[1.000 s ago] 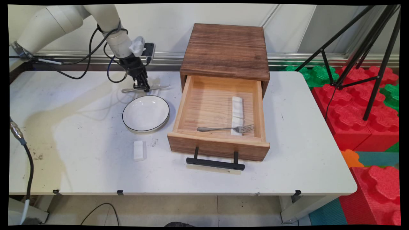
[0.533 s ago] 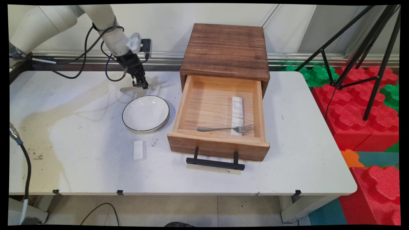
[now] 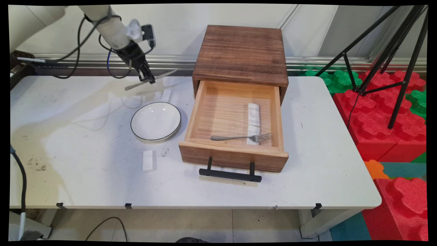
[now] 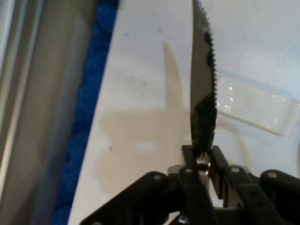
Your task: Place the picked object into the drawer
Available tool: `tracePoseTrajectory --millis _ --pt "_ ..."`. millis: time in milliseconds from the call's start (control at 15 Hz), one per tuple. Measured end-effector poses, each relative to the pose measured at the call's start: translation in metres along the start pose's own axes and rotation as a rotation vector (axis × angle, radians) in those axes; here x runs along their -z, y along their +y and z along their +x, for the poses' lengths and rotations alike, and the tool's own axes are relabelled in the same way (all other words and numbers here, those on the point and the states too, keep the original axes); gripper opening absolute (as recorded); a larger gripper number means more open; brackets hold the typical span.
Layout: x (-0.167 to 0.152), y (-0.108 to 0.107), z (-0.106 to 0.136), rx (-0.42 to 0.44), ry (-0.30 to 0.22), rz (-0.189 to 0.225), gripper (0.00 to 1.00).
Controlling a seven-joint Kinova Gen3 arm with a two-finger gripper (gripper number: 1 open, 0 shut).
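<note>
The gripper (image 3: 149,80) is closed on a table knife (image 3: 150,80), which is held at about mid-length. In the hand view the two fingers (image 4: 191,159) grip the knife from its edge sides at the neck of the blade (image 4: 204,89), its serrated edge turned to that view's right.

Against the earlier pictures, the knife has been lifted clear of the table (image 3: 85,136): a second ago it lay on the surface just beyond the plate (image 3: 155,121), and it is now carried in the air above the far left part of the table, tilted, with the tip raised toward the right. The gripper has risen and drawn back toward the far left. From this it is judged that the grasp is secure.

A small white rest (image 3: 166,95), previously masked, is now seen on the table below the knife, just beyond the plate.

The knife appears as plain bright metal, long and slim.

To the right, a wooden box (image 3: 240,54) stands with its drawer (image 3: 232,157) pulled open; a fork (image 3: 241,137) lies inside across a white block (image 3: 253,123). Another white block (image 3: 148,160) lies on the table nearer than the plate.
</note>
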Motion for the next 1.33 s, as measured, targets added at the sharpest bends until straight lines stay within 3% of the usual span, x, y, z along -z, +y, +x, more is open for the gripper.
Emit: tracePoseTrajectory --millis 333,600,1067,1333 --pt "0.046 0.004 0.003 0.071 0.056 0.046 0.00" --pt "0.084 0.013 0.014 0.091 0.109 0.060 0.00" --pt "0.153 0.047 0.051 0.053 0.210 0.044 0.00" --pt "0.173 0.069 0.071 0.018 0.244 0.023 0.00"
